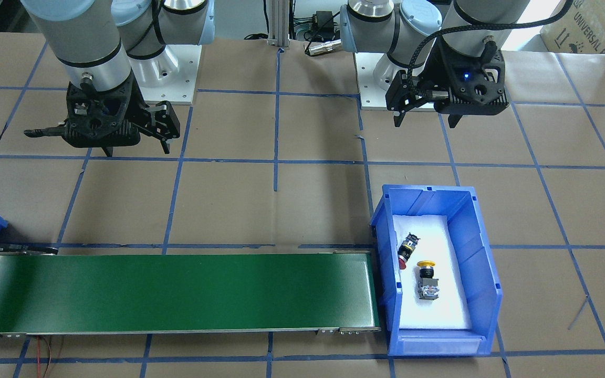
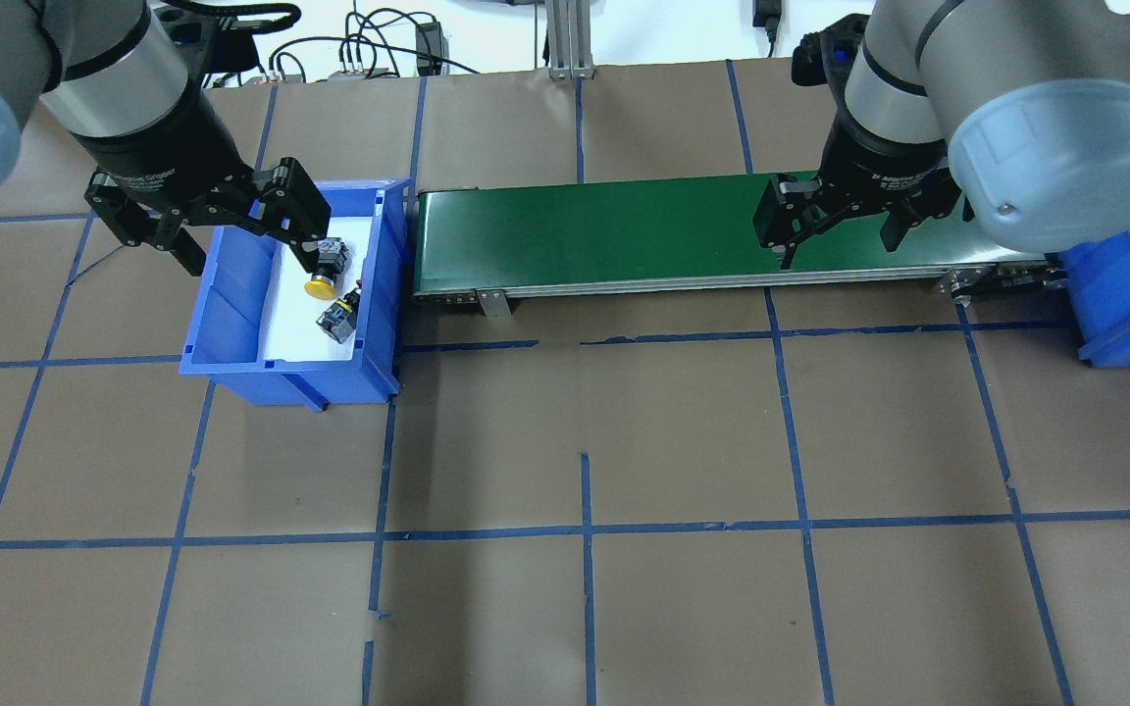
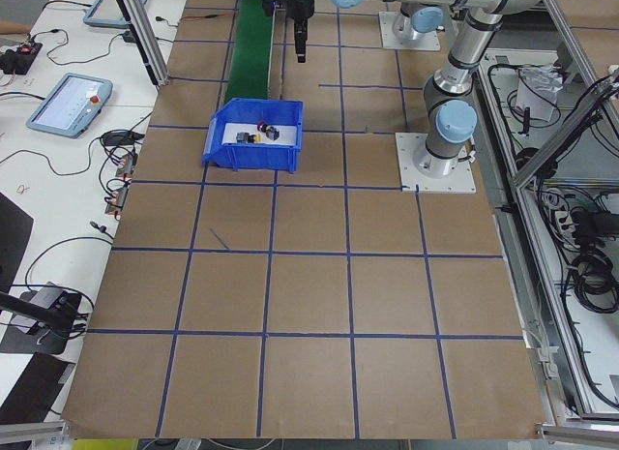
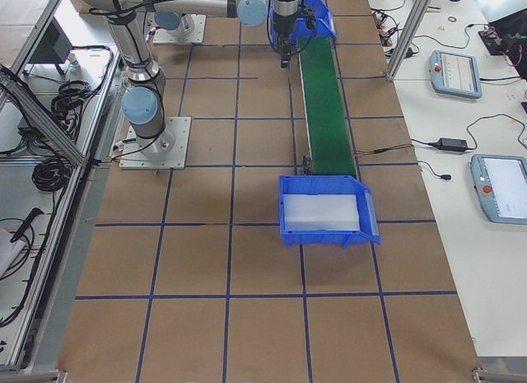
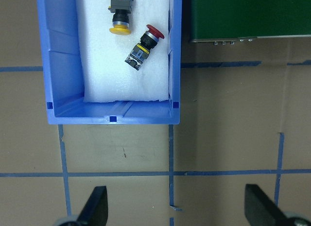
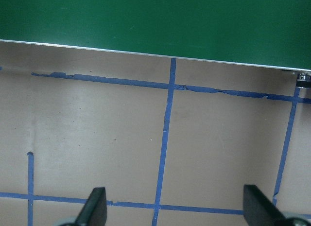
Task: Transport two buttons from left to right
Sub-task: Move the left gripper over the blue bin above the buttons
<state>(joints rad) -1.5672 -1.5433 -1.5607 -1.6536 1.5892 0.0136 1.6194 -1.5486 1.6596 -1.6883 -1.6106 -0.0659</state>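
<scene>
Brown paper taped into a blue grid covers your table (image 2: 683, 441), and in the overhead view a wide stretch of it lies bare at 6 o'clock from the green conveyor belt (image 2: 624, 230). A blue bin (image 2: 281, 378) sits just beside the belt's 9 o'clock end, its walls closing round both buttons on white foam. The yellow button (image 5: 120, 14) lies on its side. In the left wrist view the red button (image 5: 145, 47) is at its 4 o'clock, near it, with its cap close to the belt-side wall. A second blue bin (image 4: 329, 237) stands at the belt's 3 o'clock end. Your left gripper (image 2: 251, 257) hangs spread wide, holding nothing, above the paper on the robot's side of the bin. Your right gripper (image 2: 840, 247), equally wide and empty, hangs by the belt's robot-side edge. A cardboard box (image 1: 591, 26) at 1 o'clock in the front-facing view reads "UNIVERSAL".
</scene>
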